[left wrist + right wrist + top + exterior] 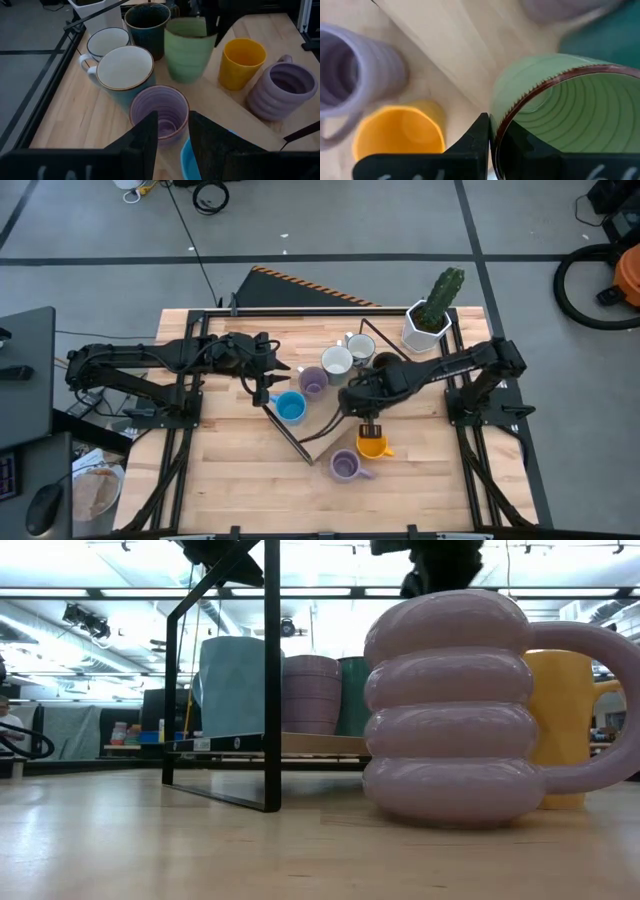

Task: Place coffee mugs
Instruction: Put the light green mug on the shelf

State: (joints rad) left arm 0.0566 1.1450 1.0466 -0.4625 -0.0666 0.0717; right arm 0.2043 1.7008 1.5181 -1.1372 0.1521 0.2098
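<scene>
Gripping green mug (555, 110) rim with my right pincer (492, 135), lifted beside the orange mug (400, 132) | left pincer (172, 135) spread over blue mug (290, 407) on shelf (230, 480).

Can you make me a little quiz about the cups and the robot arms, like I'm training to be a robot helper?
1. Pick one: which colour of mug do the jaws of the right gripper pinch by its rim? A) orange B) green C) blue
2. True or false: the orange mug stands next to the ribbed lavender mug.
3. Fill the gap: the plant in the white pot at the table's far corner is a ______.

Key
1. B, the green mug.
2. True.
3. cactus.
</scene>
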